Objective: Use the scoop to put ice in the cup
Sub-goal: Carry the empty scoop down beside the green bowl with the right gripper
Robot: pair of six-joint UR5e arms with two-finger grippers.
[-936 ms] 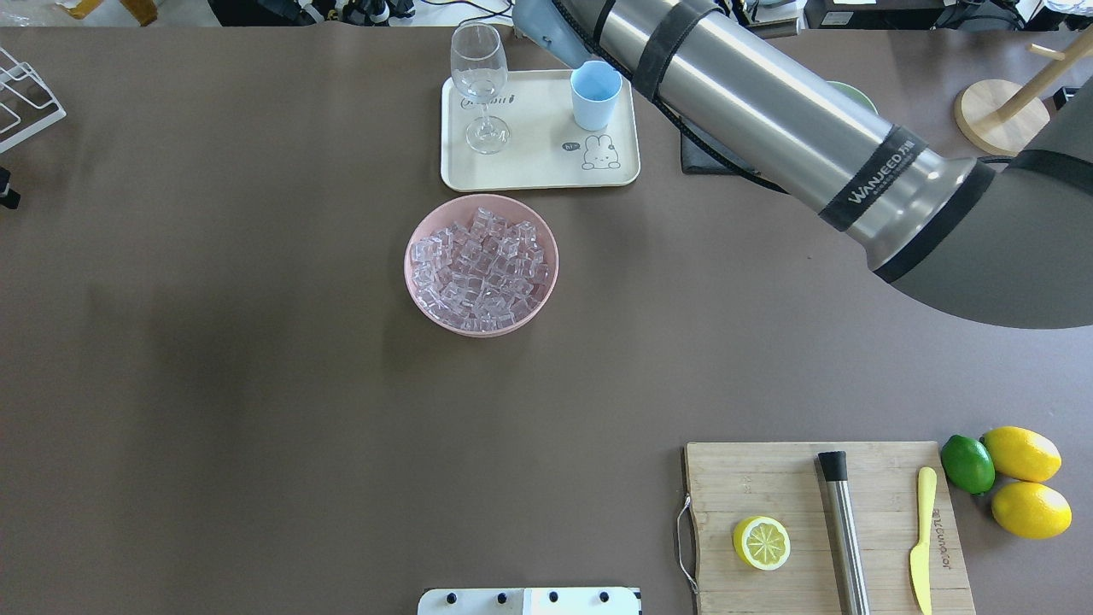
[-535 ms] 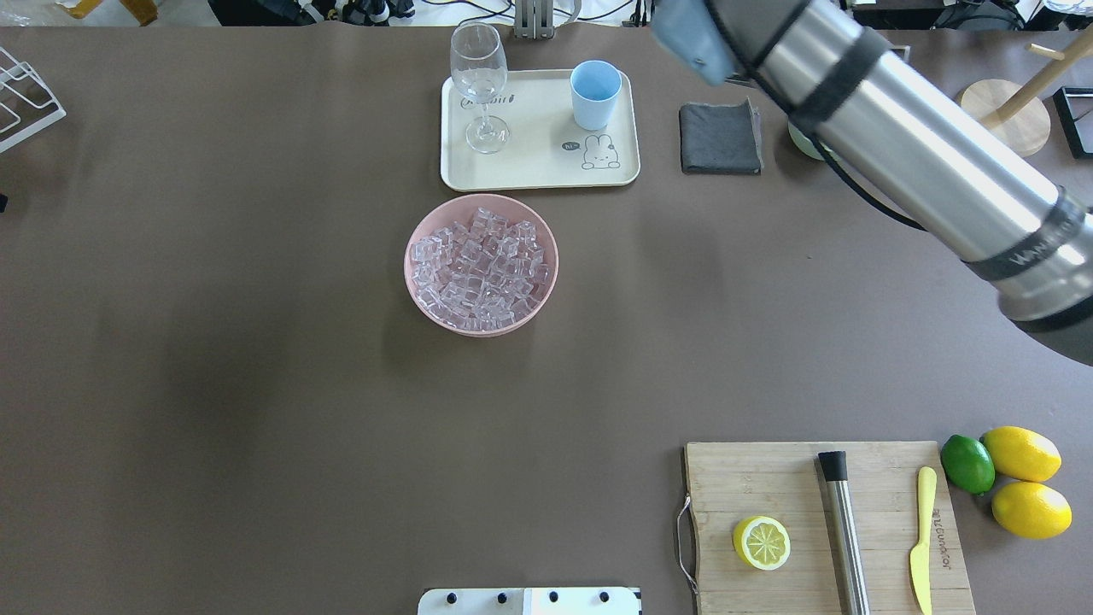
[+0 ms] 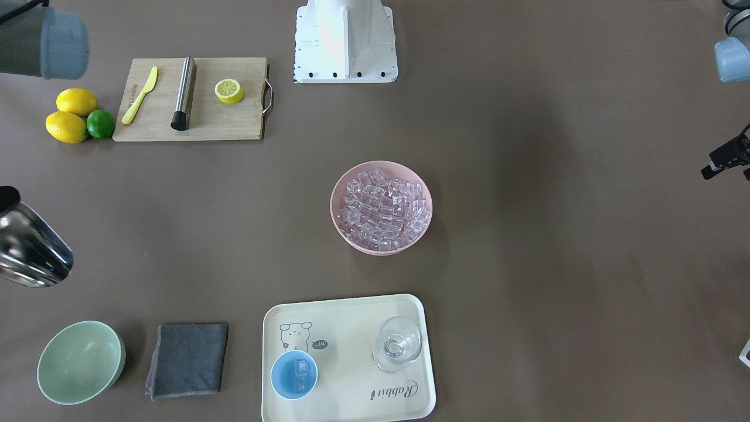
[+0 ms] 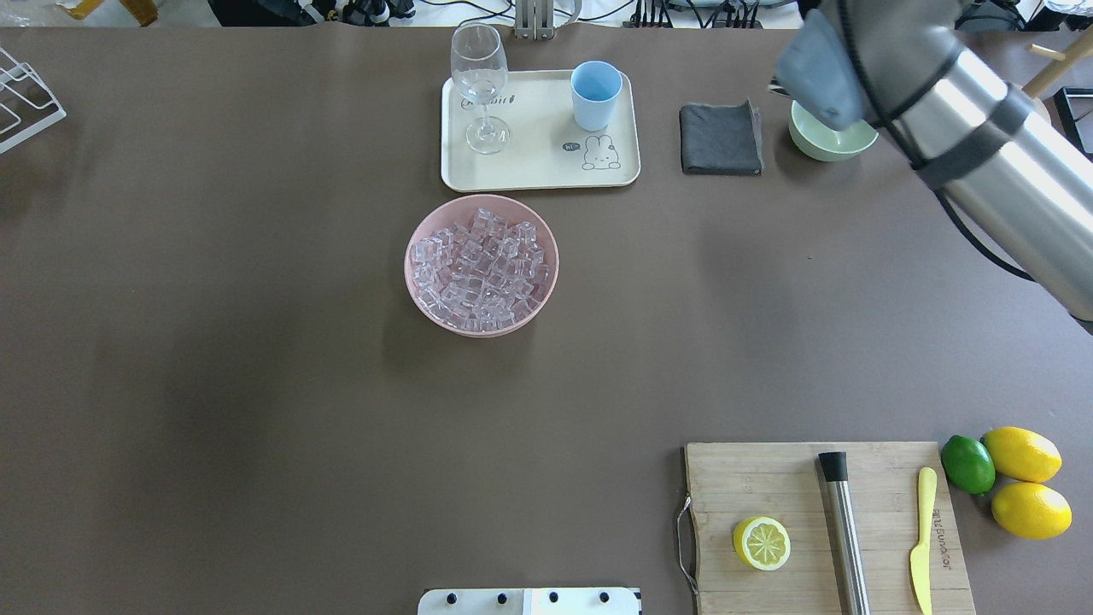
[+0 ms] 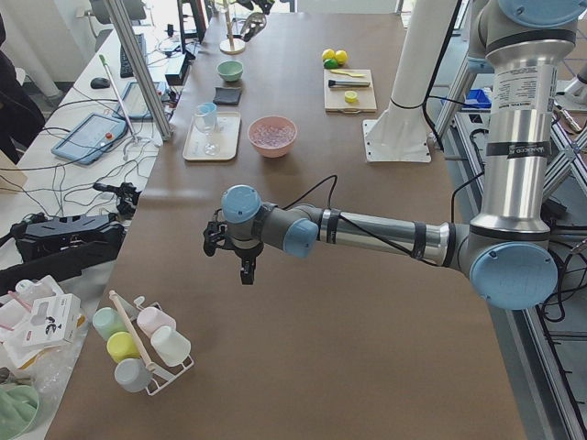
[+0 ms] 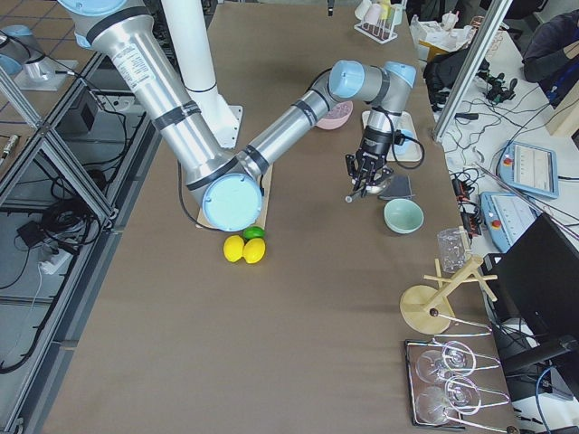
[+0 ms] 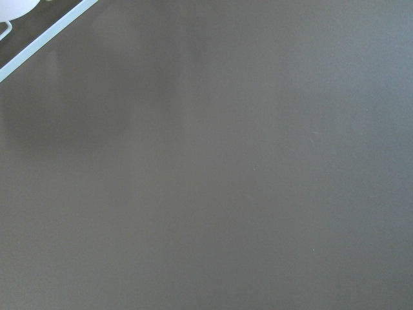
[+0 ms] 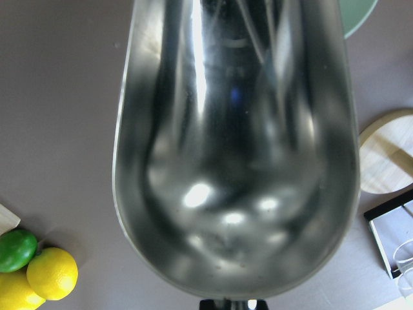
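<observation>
Cubes of ice (image 3: 300, 368) lie in the cup (image 3: 280, 382), upright on the tray (image 3: 351, 310); we see many more heaped in the pink bowl (image 3: 334, 205) just beside the tray. The right gripper (image 6: 365, 176) grasps the scoop (image 8: 232, 161) well apart from the tray, toward the robot's right. Of the left gripper (image 5: 247, 270) we can tell that the jaws stand wide open.

The brown worktop (image 4: 256, 384) is carrying a cream tray (image 4: 538, 162), pink bowl (image 3: 381, 251), grey cloth (image 4: 720, 138), green bowl (image 4: 832, 141), chopping board (image 4: 768, 487), lemons (image 4: 1022, 453), lime (image 4: 967, 464).
</observation>
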